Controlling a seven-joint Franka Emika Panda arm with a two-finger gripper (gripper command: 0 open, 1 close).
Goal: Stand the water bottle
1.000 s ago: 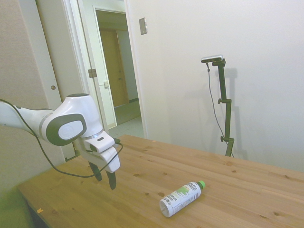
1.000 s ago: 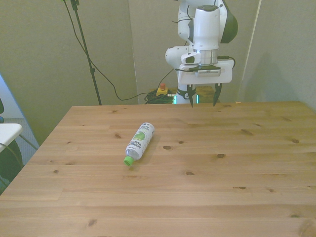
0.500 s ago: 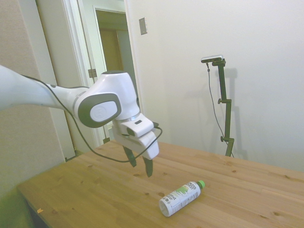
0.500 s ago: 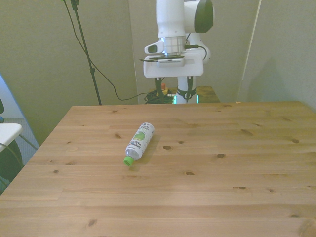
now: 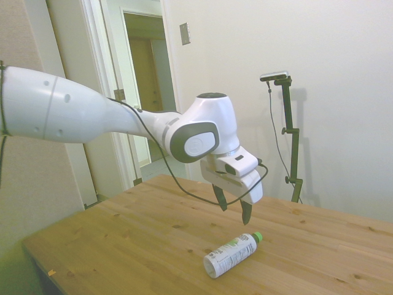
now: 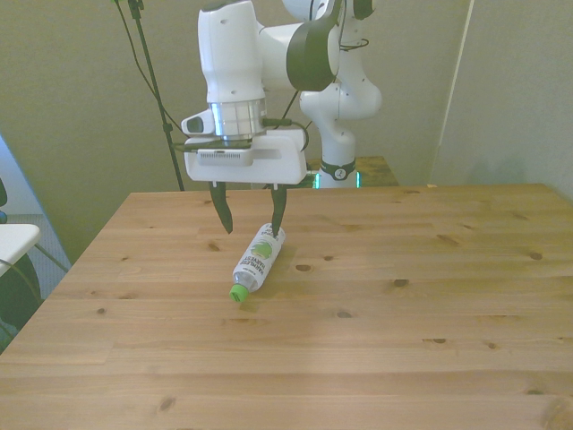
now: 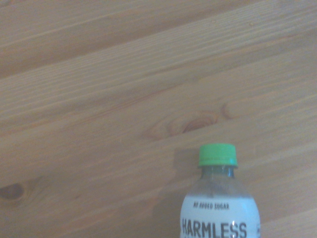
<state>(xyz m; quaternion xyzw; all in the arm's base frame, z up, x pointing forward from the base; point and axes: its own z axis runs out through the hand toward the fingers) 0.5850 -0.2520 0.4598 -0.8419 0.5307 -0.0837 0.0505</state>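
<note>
Printed on the white label of the small clear plastic water bottle (image 7: 220, 203) with a green screw cap: "NO ADDED SUGAR" in small dark letters, and below it "HARMLESS" in large dark capitals, cut off at the wrist picture's edge. Green graphic on the label visible in the front view, too small to read there.

Lying on its side on the light wooden counter (image 6: 403, 340), well in from every edge, nearer the far edge than the near one and toward the front view's left; cap end pointing to the near edge, base end to the far edge (image 6: 255, 262) (image 5: 229, 254).

White arm stretched out over the counter, wrist bent down, pincer (image 6: 250, 209) (image 5: 233, 208) pointing straight down above the bottle. Dark fingers spread apart, gripping nothing; both fingertips well above the bottle, not touching it.
</note>
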